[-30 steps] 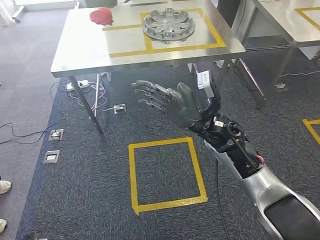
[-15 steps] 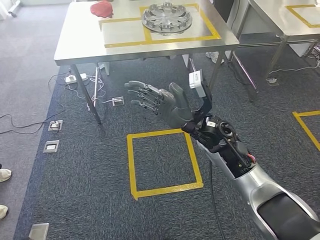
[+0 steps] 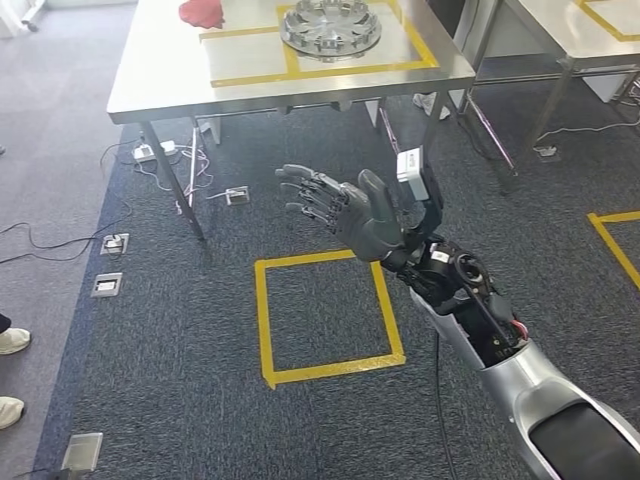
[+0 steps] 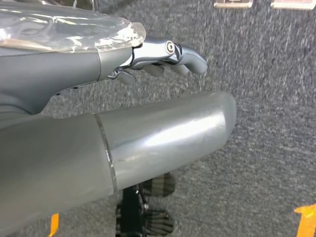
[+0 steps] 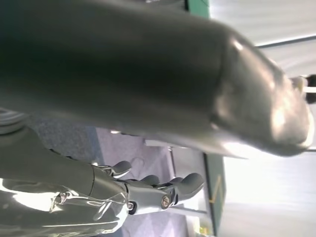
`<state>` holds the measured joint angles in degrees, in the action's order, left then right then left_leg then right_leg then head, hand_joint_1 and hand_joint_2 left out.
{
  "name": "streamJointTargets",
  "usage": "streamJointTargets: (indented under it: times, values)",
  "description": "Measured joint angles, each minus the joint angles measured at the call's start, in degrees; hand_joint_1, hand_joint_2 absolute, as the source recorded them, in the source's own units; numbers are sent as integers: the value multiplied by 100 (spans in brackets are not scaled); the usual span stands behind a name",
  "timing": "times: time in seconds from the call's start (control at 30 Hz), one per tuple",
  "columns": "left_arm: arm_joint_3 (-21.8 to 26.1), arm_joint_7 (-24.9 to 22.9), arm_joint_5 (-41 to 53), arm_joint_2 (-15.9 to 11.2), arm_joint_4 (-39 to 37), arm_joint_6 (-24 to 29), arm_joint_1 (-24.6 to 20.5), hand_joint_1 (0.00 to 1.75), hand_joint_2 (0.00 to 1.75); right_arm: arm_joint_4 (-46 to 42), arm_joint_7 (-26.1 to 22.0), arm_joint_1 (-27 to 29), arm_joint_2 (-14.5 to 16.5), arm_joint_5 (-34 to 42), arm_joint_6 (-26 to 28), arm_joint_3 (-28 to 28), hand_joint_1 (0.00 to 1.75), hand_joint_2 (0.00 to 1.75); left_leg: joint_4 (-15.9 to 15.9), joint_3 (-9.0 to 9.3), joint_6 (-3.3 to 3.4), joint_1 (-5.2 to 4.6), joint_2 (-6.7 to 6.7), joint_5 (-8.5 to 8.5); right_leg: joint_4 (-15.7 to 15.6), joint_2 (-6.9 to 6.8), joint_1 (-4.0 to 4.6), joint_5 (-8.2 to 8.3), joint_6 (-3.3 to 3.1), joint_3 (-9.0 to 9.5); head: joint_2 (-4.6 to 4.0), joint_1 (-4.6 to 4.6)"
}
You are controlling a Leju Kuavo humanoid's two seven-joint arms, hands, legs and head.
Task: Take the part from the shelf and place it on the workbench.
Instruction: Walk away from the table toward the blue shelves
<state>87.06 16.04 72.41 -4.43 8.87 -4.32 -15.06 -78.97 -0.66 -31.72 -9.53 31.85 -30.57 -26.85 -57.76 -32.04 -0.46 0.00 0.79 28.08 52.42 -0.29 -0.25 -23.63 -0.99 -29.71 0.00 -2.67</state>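
Note:
A round silver spoked part (image 3: 330, 25) lies flat inside a yellow-taped field on the steel workbench (image 3: 166, 70) at the top of the head view. My right hand (image 3: 355, 210) reaches forward over the carpet, below and short of the bench's front edge, fingers (image 3: 309, 190) spread and nothing in it. In the right wrist view that hand (image 5: 149, 123) shows a thick thumb and straight fingers (image 5: 164, 192), holding nothing. My left hand (image 4: 111, 98) hangs over grey carpet with its fingers (image 4: 178, 52) stretched out and nothing in its grasp.
A red cloth (image 3: 201, 12) lies on the bench left of the part. A yellow taped square (image 3: 328, 315) marks the carpet below my right arm. Floor sockets (image 3: 106, 285) and cables (image 3: 162, 165) lie left; a person's shoes (image 3: 11, 340) at the left edge. A second table (image 3: 573, 30) stands right.
The camera has moved: bench and part sit a little higher in the picture. My right arm has shifted slightly right, and its hand has stayed spread, holding nothing.

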Motion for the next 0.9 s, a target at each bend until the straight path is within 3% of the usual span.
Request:
streamJointTargets:
  times: [0.07, 0.1, 0.13, 0.17, 0.23, 0.3, 0.33, 0.43, 0.5, 0.57, 0.6, 0.63, 0.67, 0.7, 0.77, 0.8, 0.87, 0.9]
  values:
    - [0, -1, 7, -6, 0, 5, 1, 0, 0, -20, 10, 31, 0, 0, 13, 15, 0, 0, -813, -387, -69, 37, -36, 408, -2, 20, -2, 38, -28, -59, 0, 76]
    - [0, -1, 10, -6, 0, 5, 3, 0, 0, -26, 16, 59, 0, -1, 15, 19, 0, 0, -1172, -563, -98, 57, -40, 536, 0, 33, -3, 53, -26, -88, 0, 105]
    - [0, -2, 14, -3, 0, 5, 5, 0, 0, -29, 19, 85, 0, -1, 17, 23, 0, 0, -1340, -646, -119, 76, -40, 553, 3, 50, -6, 69, -17, -111, 0, 118]
    - [0, -2, 17, -2, 0, 6, 6, 0, 0, -30, 21, 105, 0, -2, 20, 28, 0, 0, -1264, -607, -136, 95, -39, 453, 9, 68, -11, 82, -5, -128, 0, 126]
    - [0, -2, 17, -5, 0, 7, 1, 0, 0, -41, 21, 118, 0, -1, 25, 38, 0, 0, -512, -217, -156, 134, -65, 49, 39, 107, -26, 95, 33, -151, 0, 137]
    - [0, -3, 20, -8, 0, 8, -8, 0, 0, -70, 21, 119, -1, -1, 51, 52, 0, 0, 184, 128, -136, 147, -144, -194, 94, 148, -15, 95, 96, -200, 0, 157]
    - [0, -3, 23, -8, 0, 8, -10, 0, 0, -88, 21, 125, -2, -1, 71, 61, 0, 0, 325, 188, -106, 143, -174, -222, 111, 167, -6, 101, 134, -226, 0, 155]
    - [0, -6, 38, 2, 0, 6, -14, 0, 0, -132, 26, 169, -5, -9, 119, 102, 0, 0, 350, 169, 29, 120, -132, -247, 134, 202, -23, 112, 235, -265, 0, 120]
    - [0, -7, 43, 5, 0, 5, -26, 0, 0, -152, 30, 189, -12, -20, 126, 132, 0, 0, 374, 160, 112, 126, -80, -285, 471, 156, -38, -129, 281, -408, 0, 85]
    - [0, -10, 49, 6, 0, 5, -28, 0, 0, -171, 31, 206, -16, -28, 128, 157, 0, 0, 377, 138, 161, 112, -26, -302, 1285, 101, -39, -578, 307, -744, 0, 23]
    - [0, -13, 52, 9, 0, 4, -26, 0, 0, -177, 31, 222, -17, -30, 133, 167, 0, 0, 375, 127, 173, 100, 3, -306, 1687, 94, -39, -748, 315, -904, 0, -4]
    - [0, -16, 56, 12, 0, 4, -24, 0, 0, -177, 31, 240, -18, -33, 139, 177, 0, 0, 373, 120, 177, 90, 32, -309, 1924, 91, -38, -816, 316, -989, 0, -26]
    - [0, -18, 58, 15, 0, 3, -23, 0, 0, -178, 31, 255, -19, -36, 145, 185, 0, 0, 371, 118, 179, 81, 64, -310, 1925, 85, -36, -767, 308, -963, 0, -47]
    - [0, -19, 59, 17, 0, 3, -24, 0, 0, -182, 30, 263, -19, -38, 153, 191, 0, 0, 370, 124, 177, 75, 100, -309, 1662, 62, -32, -607, 289, -811, 0, -71]
    - [0, -19, 59, 20, 0, 3, -25, 0, 0, -208, 28, 265, -20, -42, 170, 211, 0, 0, 365, 146, 158, 53, 175, -296, 783, -108, 4, -231, 227, -346, 0, -117]
    - [0, -19, 59, 21, 0, 3, -24, 0, 0, -223, 26, 262, -20, -43, 179, 221, 0, 0, 360, 149, 140, 37, 211, -290, 426, -200, 31, -122, 194, -172, 0, -132]
    - [0, -19, 60, 24, 0, 3, -22, 0, 0, -250, 22, 268, -20, -45, 189, 234, 0, 0, 353, 143, 97, 13, 300, -285, 166, -273, 81, -96, 144, -79, 0, -126]
    - [0, -20, 61, 26, 0, 3, -24, 0, 0, -260, 22, 273, -20, -45, 191, 239, 0, 0, 356, 142, 71, 8, 355, -287, 150, -216, 77, -81, 116, -93, 0, -116]
